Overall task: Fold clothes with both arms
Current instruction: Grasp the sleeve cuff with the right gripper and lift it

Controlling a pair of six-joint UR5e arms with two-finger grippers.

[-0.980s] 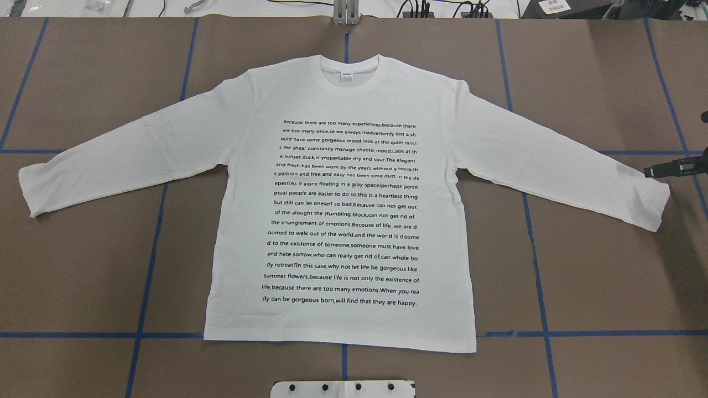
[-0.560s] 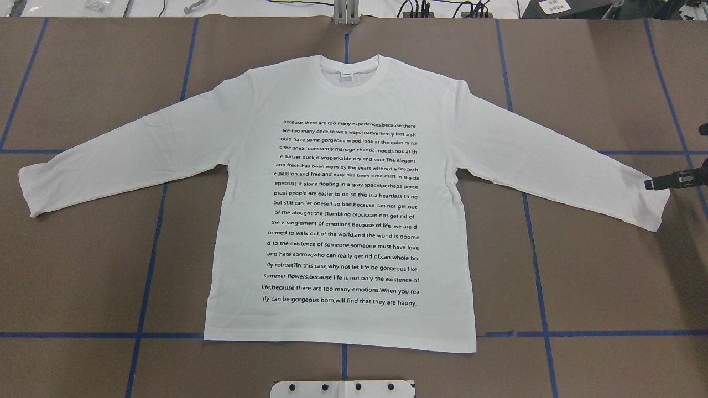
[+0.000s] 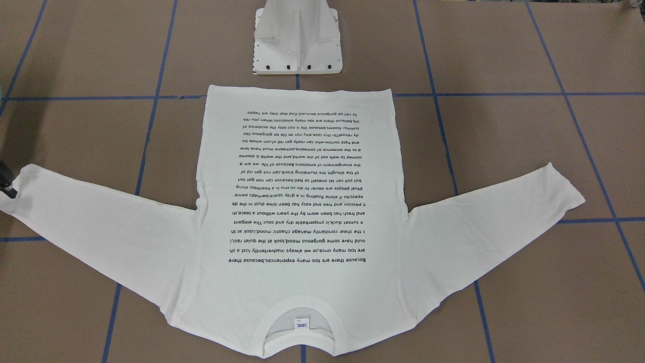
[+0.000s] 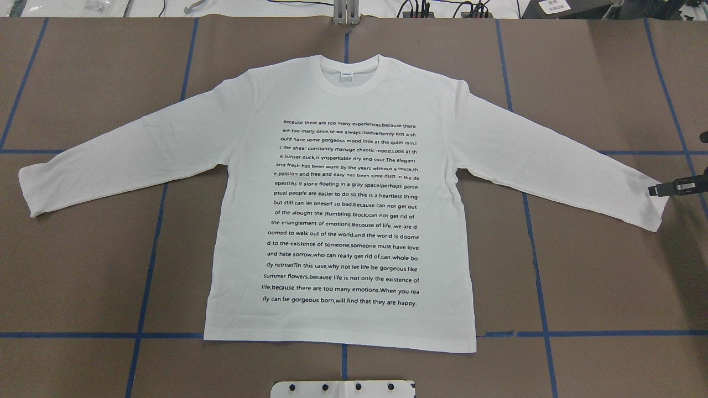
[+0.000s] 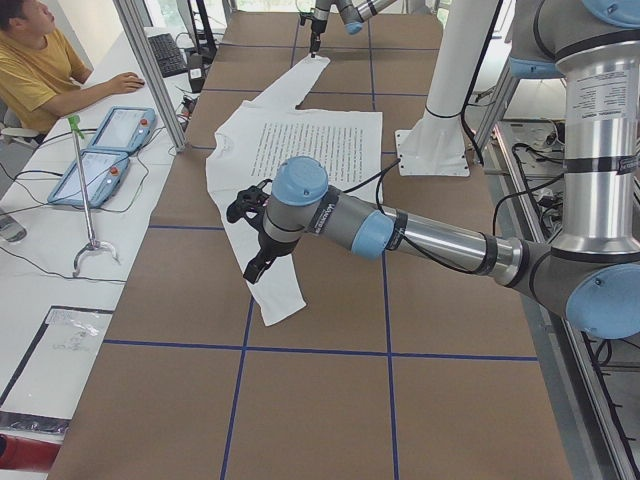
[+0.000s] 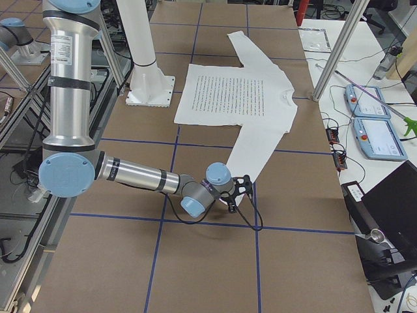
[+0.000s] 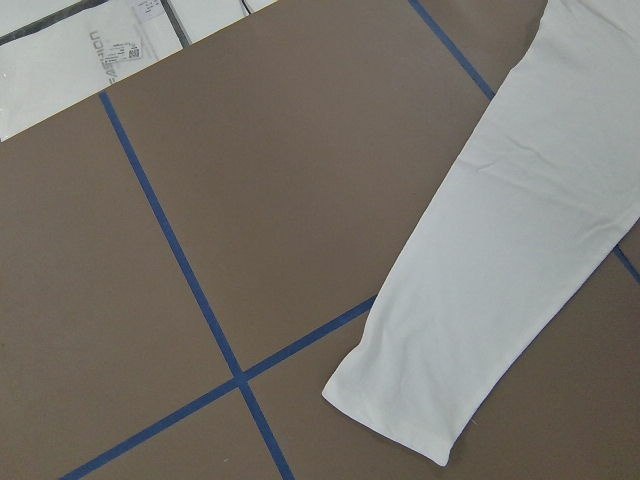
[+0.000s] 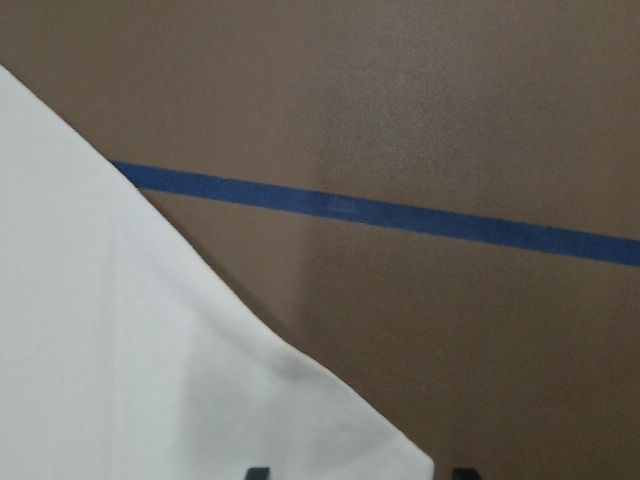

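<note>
The white long-sleeved shirt (image 4: 343,210) lies flat on the brown table, printed text up, collar (image 4: 347,74) at the far side, both sleeves spread out. My right gripper (image 4: 655,190) is low at the right sleeve's cuff (image 4: 652,207). In the right wrist view its fingertips (image 8: 257,472) stand apart, open, with the cuff corner (image 8: 330,420) between them. It also shows in the front-facing view (image 3: 7,185). My left gripper (image 5: 250,245) hovers over the left sleeve (image 5: 275,290); it is open. The left wrist view shows that cuff (image 7: 400,400) lying flat.
The white pedestal base (image 3: 297,38) stands just behind the shirt's hem. Blue tape lines (image 4: 149,249) cross the table. An operator (image 5: 40,60) sits at a side bench with teach pendants (image 5: 100,150).
My right gripper has moved a little toward the robot and down along the right cuff's edge. The shirt has not moved.
</note>
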